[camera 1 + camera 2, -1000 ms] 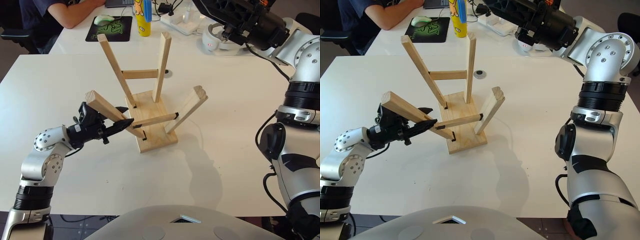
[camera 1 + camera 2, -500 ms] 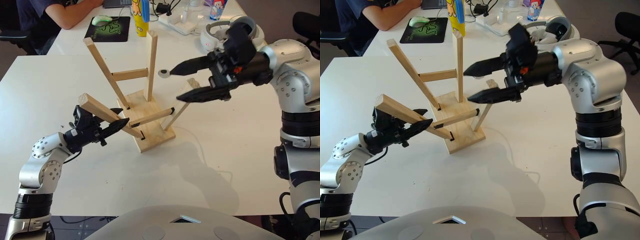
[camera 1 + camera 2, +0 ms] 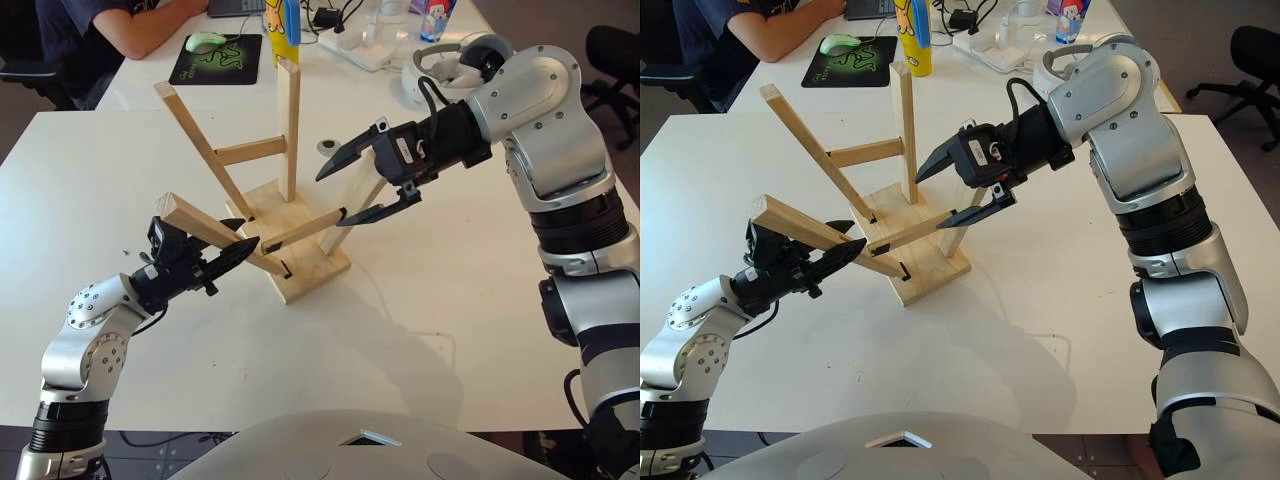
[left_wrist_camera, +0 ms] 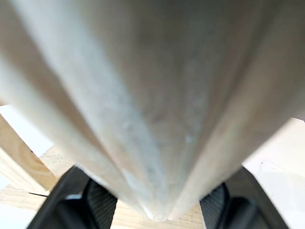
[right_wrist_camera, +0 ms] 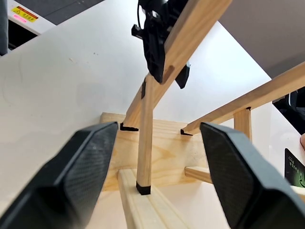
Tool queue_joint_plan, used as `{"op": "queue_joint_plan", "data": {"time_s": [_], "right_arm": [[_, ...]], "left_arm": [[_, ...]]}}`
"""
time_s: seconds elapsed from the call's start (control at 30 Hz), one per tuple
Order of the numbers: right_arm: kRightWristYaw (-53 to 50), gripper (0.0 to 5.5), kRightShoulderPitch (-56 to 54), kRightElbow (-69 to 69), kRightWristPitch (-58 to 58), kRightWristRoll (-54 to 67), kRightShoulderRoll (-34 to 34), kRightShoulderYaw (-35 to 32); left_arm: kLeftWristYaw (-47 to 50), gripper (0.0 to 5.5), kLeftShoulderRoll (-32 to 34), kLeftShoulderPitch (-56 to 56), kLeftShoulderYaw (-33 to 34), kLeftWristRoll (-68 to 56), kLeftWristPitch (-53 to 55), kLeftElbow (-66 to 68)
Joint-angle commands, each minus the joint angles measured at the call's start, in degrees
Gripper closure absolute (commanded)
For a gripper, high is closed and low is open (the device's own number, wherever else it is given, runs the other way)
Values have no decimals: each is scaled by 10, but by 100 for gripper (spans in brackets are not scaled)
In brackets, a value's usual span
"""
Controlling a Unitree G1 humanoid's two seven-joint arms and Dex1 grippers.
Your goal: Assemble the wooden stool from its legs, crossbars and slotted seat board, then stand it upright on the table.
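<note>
**Stool, part-built, inverted.** The seat point(image 3: 312, 268) lies flat on the table point(image 3: 480, 310), near its middle, with the legs pointing up. This is the working pose, as the slots face upward to take the leg ends.

**Back frame.** Two legs joined by a back crossbar point(image 3: 250, 152) are seated in the far slots. The frame leans left and nothing holds it.

**Front frame.** The left leg point(image 3: 198, 220) and right leg point(image 3: 342, 238) are joined by a front crossbar point(image 3: 300, 229). Both legs splay outward, so they are probably not fully home.

**Left gripper point(image 3: 240, 252).** Clamped on the left leg partway up, where the left wrist view shows wood between the pads. It probably steadies that side while the other is worked.

**Right gripper point(image 3: 336, 197).** Spread wide, with one finger on each side of the right leg and the front crossbar's end. Contact cannot be judged. The pose suits closing on the leg to press it into its slot.

**Status.** Assembly is nearly done. Final seating and turning upright are not yet done.
</note>
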Motion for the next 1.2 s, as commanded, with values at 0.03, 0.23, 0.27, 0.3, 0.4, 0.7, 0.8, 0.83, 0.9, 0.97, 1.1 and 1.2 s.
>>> {"op": "queue_joint_plan", "data": {"time_s": [0.03,0.23,0.27,0.3,0.4,0.7,0.8,0.83,0.9,0.97,1.1,1.2], "right_arm": [[10,230,11,44,16,-21,11,25],[15,230,5,45,39,-11,14,24],[15,230,5,43,41,-11,13,24],[17,230,6,41,44,-11,11,24],[21,230,11,34,53,-9,8,24],[30,230,5,65,36,-13,-4,34],[31,230,-11,105,14,-13,-10,44],[32,230,-18,120,5,-14,-11,50],[32,230,-29,144,-10,-14,-13,62],[32,230,-36,157,-20,-10,-16,73],[32,230,-45,171,-32,-2,-21,87],[32,230,-45,171,-33,1,-25,92]], "left_arm": [[2,347,0,26,-19,27,19,-2],[-1,347,13,34,-32,42,17,-46],[-1,347,16,35,-32,47,14,-53],[0,347,18,36,-29,48,14,-61],[6,347,19,39,-18,42,17,-70],[20,347,-14,89,-30,41,3,-78],[41,347,-36,107,-60,54,-9,-106],[47,347,-43,110,-67,58,-14,-112],[59,347,-52,109,-76,68,-23,-121],[69,347,-54,103,-80,76,-29,-128],[73,347,-43,90,-80,90,-34,-137],[66,347,-26,77,-87,100,-29,-157]]}}
